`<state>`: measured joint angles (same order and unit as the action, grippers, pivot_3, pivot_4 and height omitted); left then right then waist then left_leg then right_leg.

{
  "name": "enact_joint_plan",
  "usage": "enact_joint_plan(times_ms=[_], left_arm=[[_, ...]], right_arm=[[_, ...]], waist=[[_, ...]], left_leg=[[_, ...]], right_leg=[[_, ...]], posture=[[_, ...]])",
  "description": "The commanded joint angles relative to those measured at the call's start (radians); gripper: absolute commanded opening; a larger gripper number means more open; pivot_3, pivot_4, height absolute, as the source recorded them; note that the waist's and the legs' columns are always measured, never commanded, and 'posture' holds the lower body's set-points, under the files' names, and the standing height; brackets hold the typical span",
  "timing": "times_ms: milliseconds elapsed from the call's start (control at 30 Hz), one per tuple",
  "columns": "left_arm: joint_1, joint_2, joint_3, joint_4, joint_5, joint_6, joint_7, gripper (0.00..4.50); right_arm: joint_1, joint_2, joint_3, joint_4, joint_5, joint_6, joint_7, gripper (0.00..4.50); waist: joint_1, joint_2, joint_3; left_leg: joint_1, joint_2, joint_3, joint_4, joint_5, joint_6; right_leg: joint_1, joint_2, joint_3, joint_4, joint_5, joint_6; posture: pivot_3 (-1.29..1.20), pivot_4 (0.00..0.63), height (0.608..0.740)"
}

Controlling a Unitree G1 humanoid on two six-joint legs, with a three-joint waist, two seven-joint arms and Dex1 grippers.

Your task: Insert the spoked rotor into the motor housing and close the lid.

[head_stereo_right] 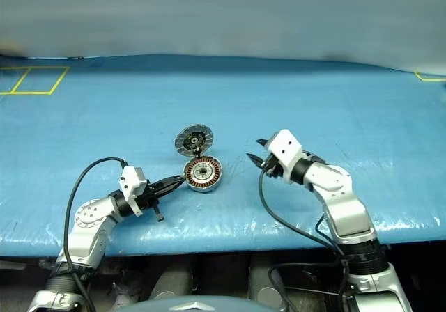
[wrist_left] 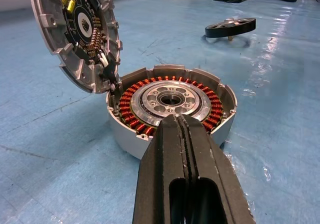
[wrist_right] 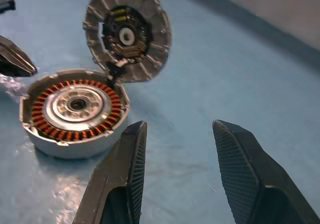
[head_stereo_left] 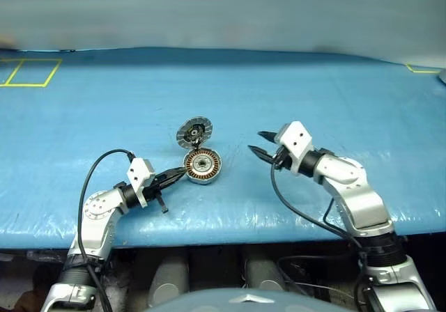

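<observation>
Presently: spoked rotor [wrist_left: 230, 27] lies flat, upper right of left wrist view, just below my open, empty right claw [head_stereo_left: 256, 143]; left claw [head_stereo_left: 178, 175] shut.

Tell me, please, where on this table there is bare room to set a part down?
The table is bare behind the lid up to the far edge, and wide on both sides, left towards the yellow markings. It is crowded around the housing: the shut left claw beside it; the rotor lies farther off, by the open right claw.
</observation>
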<state>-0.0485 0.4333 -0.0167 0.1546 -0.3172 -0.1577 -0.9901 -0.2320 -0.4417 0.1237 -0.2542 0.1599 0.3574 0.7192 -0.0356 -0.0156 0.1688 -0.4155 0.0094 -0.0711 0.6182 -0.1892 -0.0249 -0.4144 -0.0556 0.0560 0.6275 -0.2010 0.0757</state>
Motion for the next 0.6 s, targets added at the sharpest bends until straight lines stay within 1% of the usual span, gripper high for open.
enact_joint_plan(times_ms=[33,100,267,367,567,600], left_arm=[[0.002,0.004,0.006,-0.012,-0.004,-0.007,-0.001,0.0],[0.003,0.005,0.007,-0.013,-0.002,-0.006,0.001,0.0],[0.008,0.007,0.008,-0.022,-0.002,-0.006,0.008,0.0],[0.013,0.008,0.01,-0.024,0.001,-0.011,0.013,0.0],[0.015,0.006,0.007,-0.026,0.003,-0.014,0.015,0.0],[0.013,0.005,0.006,-0.024,0.004,-0.014,0.014,0.0]], right_arm=[[-0.031,0.046,0.03,-0.008,0.031,-0.014,0.003,2.03],[-0.048,0.071,0.054,0.016,0.025,-0.022,0.002,1.67],[-0.066,0.064,0.067,0.055,-0.025,-0.048,-0.022,0.08],[-0.068,0.001,0.059,0.073,-0.099,-0.054,-0.046,0.08],[-0.051,-0.194,-0.032,0.027,-0.161,0.008,-0.044,0.08],[-0.041,-0.231,-0.05,0.02,-0.17,0.019,-0.04,0.26]], waist=[[0.0,0.0,0.0],[0.0,0.0,0.0],[0.001,0.0,0.0],[0.003,0.0,0.0],[0.007,0.0,0.0],[0.008,0.0,0.0]], left_leg=[[0.0,0.0,0.0,0.0,0.0,0.0],[0.0,0.0,0.0,0.001,0.0,0.0],[0.0,0.0,0.0,0.002,0.0,0.0],[0.0,0.0,0.0,0.001,0.0,0.0],[0.0,0.0,0.0,0.001,0.0,0.0],[0.0,0.0,0.0,0.001,0.0,0.0]], right_leg=[[0.0,0.0,0.0,0.0,0.0,0.0],[0.0,0.0,0.0,0.0,0.0,0.0],[0.0,0.0,0.0,0.001,0.0,0.0],[0.0,0.0,0.0,0.001,0.0,0.0],[0.0,0.0,0.0,0.001,0.0,0.0],[0.0,0.0,0.0,0.001,0.0,0.0]], posture=[[0.0,0.15,0.74],[0.0,0.15,0.74],[0.0,0.15,0.74],[0.0,0.15,0.74],[0.0,0.15,0.74],[0.0,0.15,0.74]])
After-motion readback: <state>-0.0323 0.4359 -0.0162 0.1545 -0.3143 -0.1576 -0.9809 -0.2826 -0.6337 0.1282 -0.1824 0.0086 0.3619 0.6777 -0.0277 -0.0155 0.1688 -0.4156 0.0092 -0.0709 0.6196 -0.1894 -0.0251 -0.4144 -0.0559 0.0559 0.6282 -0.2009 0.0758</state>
